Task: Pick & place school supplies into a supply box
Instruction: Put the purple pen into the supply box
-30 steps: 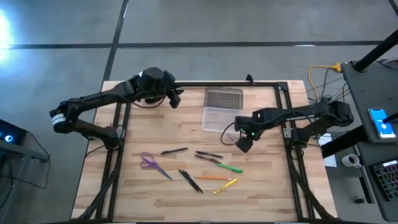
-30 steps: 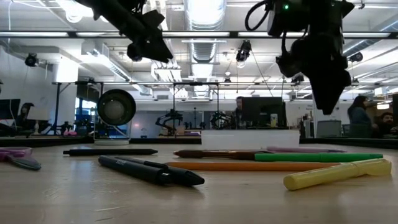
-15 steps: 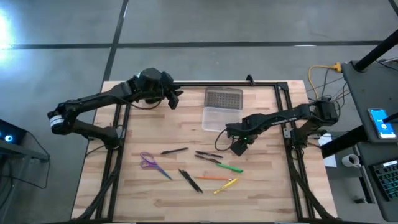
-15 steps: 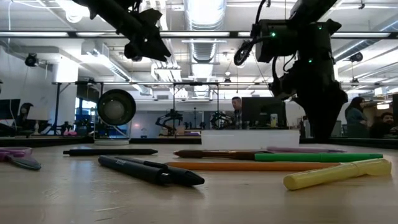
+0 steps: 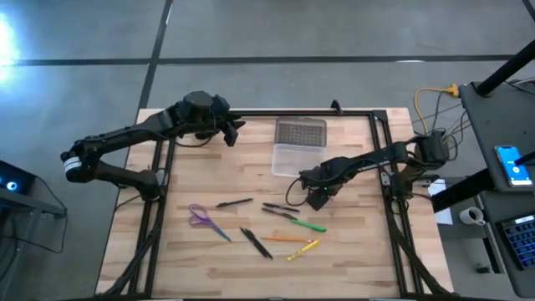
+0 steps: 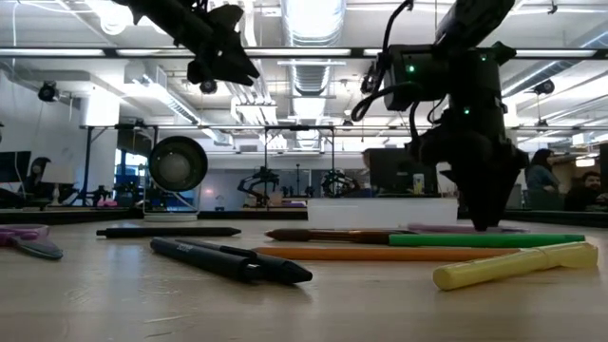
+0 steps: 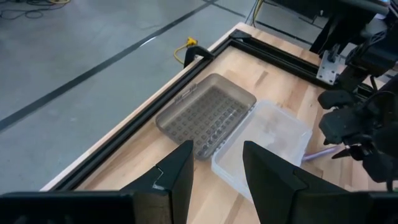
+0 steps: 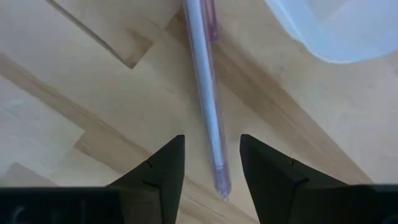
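My right gripper (image 8: 211,142) (image 5: 315,199) is open and points down just above the table, close to the near right corner of the clear supply box (image 5: 298,160). A pale purple pen (image 8: 205,87) (image 6: 446,228) lies flat between its fingers without touching them. The box's grey lid (image 5: 300,132) lies open behind the tray. Black pens (image 5: 234,202), a green pen (image 5: 308,224), an orange pen (image 5: 286,239), a yellow pen (image 5: 303,248) and purple scissors (image 5: 203,219) lie flat nearer the front. My left gripper (image 7: 214,177) (image 5: 235,131) is open and hovers high, left of the lid.
A black metal frame (image 5: 292,112) runs along the table's far edge and down both sides. Bare wood lies left of the box and along the near edge. In the low view, people (image 6: 549,176) sit in the room beyond the table.
My right gripper has come down from well above the table almost to its surface and has drifted a little toward the table's left, ending over the purple pen beside the box. The pens, scissors and box have stayed where they were.
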### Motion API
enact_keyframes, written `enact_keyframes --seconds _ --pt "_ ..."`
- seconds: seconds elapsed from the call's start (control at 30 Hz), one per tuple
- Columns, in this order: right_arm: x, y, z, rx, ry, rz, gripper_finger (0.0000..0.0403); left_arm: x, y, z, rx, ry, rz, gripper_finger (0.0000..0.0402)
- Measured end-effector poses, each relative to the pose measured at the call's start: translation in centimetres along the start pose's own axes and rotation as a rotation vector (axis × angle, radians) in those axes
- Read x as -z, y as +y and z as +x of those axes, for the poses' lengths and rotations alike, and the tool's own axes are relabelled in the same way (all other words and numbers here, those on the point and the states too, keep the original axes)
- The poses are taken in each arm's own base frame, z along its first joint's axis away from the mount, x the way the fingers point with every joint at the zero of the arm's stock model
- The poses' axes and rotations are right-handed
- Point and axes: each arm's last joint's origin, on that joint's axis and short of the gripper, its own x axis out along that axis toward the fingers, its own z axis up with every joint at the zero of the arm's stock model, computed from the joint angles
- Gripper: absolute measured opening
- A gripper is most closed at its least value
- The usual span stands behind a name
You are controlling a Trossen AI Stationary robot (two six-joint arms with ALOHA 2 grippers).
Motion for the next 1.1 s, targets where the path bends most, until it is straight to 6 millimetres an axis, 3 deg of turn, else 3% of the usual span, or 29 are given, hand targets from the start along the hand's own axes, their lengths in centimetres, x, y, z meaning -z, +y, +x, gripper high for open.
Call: enact_keyframes --seconds 0.33,1.1 --pt "-0.1 0.3 0.9 0.034 0.01 -0.028 0.0108 0.0 0.0 0.1 0.001 -0.005 0.001 0.0124" --pt "0.1 0.4 0.4 0.005 0.011 -0.051 0.0031 -1.0 -0.2 -0.8 0.009 -0.046 -0.005 0.0124"
